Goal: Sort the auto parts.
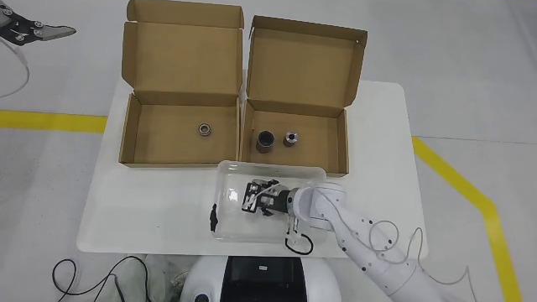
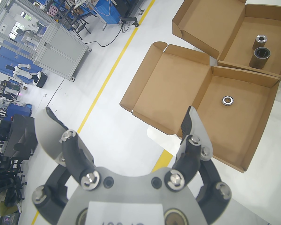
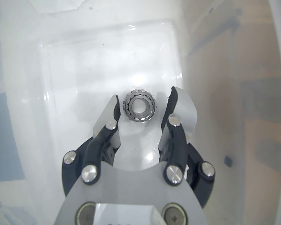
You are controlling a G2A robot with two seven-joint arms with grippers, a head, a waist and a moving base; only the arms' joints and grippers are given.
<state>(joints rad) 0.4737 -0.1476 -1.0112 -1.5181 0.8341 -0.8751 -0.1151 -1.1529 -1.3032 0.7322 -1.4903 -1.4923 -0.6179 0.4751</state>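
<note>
Top view has a white table (image 1: 377,134) carrying a clear plastic bin (image 1: 231,172), which sits at the table's edge nearest the robot and is the reference for every other place. Two open cardboard boxes stand side by side just beyond the bin, their lids folded back away from it. The left box (image 1: 159,138) lies beyond the bin's left corner, and the right box (image 1: 323,147) lies straight beyond the bin, its front wall just beside the bin's far rim. The right arm goes down into the bin from the bin's right side. The right gripper (image 3: 144,99) is low inside the bin, its jaws parted and holding nothing. A tapered roller bearing (image 3: 139,109) lies on the bin floor between the two pads. One pad is just beside the bearing, though I cannot tell if it touches, and the other stands off with a gap. The left gripper (image 2: 119,111) hangs well apart from the bin, out over the floor beyond the left box. Its jaws are spread wide with nothing between them. In the right box, beyond the bin, a dark cylindrical sleeve (image 1: 266,141) stands upright with a smaller steel bushing (image 1: 290,138) just beside it. In the left box, a single bearing ring (image 1: 204,128) lies flat near the middle of the box floor.
</note>
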